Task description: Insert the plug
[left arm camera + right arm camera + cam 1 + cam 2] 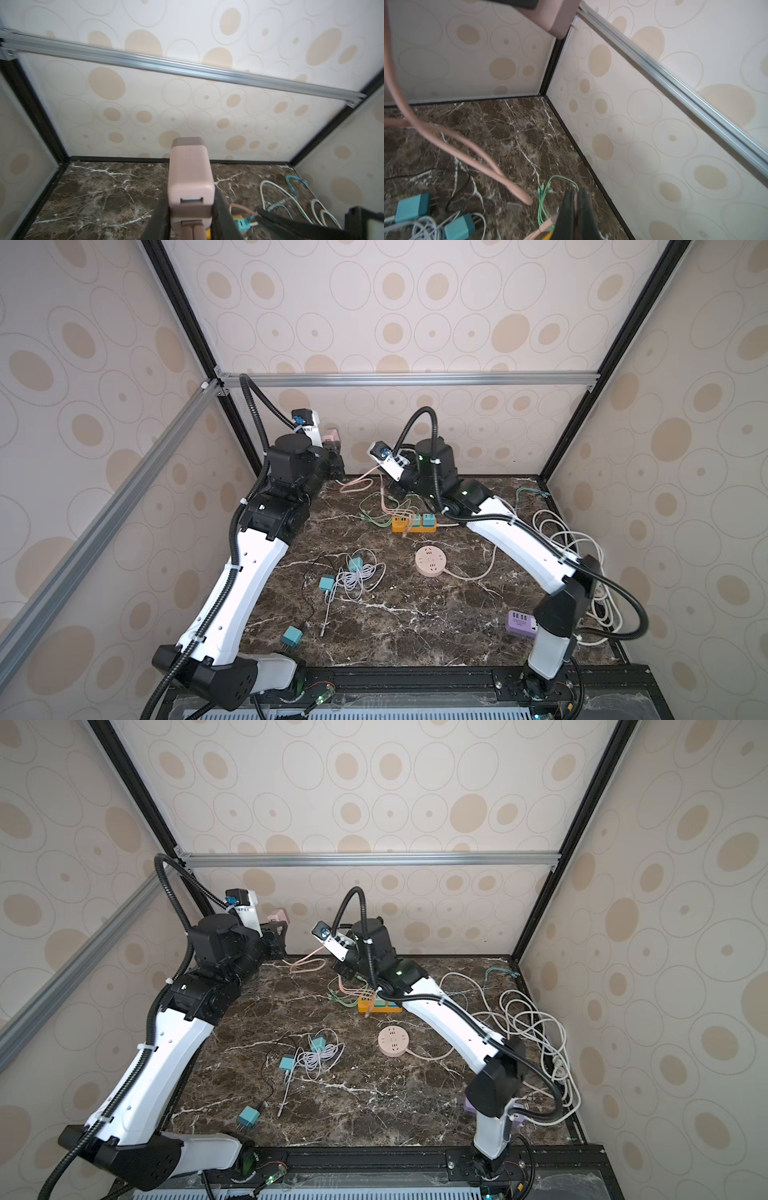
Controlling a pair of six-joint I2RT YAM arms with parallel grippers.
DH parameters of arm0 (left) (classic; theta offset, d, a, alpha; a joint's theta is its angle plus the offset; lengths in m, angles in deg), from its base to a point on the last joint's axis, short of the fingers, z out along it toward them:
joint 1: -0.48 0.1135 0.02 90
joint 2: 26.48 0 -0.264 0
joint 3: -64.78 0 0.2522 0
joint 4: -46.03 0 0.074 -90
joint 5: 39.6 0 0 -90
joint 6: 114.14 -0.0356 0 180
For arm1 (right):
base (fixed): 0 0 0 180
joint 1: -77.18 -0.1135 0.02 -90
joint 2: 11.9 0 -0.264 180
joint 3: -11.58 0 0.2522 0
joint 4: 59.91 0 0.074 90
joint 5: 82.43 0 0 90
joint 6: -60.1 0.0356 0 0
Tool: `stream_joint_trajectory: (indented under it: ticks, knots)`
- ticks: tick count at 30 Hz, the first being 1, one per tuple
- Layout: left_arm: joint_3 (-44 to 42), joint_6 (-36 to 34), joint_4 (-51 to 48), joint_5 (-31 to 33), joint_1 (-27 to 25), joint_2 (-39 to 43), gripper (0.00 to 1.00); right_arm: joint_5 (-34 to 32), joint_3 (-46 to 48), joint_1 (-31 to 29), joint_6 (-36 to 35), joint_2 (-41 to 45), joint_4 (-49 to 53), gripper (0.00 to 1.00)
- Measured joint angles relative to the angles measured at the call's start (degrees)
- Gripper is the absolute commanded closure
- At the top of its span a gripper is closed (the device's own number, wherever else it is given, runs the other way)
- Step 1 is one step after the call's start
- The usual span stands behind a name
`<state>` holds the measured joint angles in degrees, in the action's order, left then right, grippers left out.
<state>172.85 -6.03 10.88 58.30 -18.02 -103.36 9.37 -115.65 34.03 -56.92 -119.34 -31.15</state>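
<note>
A pink charger block (190, 176) is held up off the marble near the back wall, with my left gripper (191, 209) shut on its sides. Its USB slot (191, 200) faces the left wrist camera. In both top views the block (332, 434) (277, 914) sticks up above the left gripper (334, 458). My right gripper (576, 205) is shut on a pink cable (548, 224), high over the table at the back middle (397, 489). The cable loops over the marble (446, 141) towards the charger. The plug itself is hidden between the fingers.
An orange power strip (414, 523) with adapters in it lies just in front of the right gripper. A round pink socket (430, 561), teal adapters (326, 583) with white cable, a purple strip (521, 623) and white cords (557, 531) lie around. Thin green cables (544, 197) lie under the right gripper.
</note>
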Motion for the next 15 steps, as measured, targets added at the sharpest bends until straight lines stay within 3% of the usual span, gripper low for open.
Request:
stream_joint_trajectory:
  ticks: [7,9,11,15]
  knots:
    - [6.6,-1.9,6.8,6.9,7.0,-5.9,1.0,5.2,-16.0,0.0,10.7,-16.7,-5.5,1.0]
    - [6.8,-3.0,8.6,8.3,7.5,-6.1,1.0,8.0,-18.0,0.0,14.7,-20.1,-7.5,0.9]
    - [5.0,-4.0,11.0,8.4,7.5,-5.9,1.0,10.1,-18.4,-0.1,17.4,-22.6,-8.5,0.73]
    - [-4.9,-6.2,15.5,7.4,7.5,-4.7,1.0,13.2,-16.8,-0.3,20.0,-26.9,-6.6,0.44]
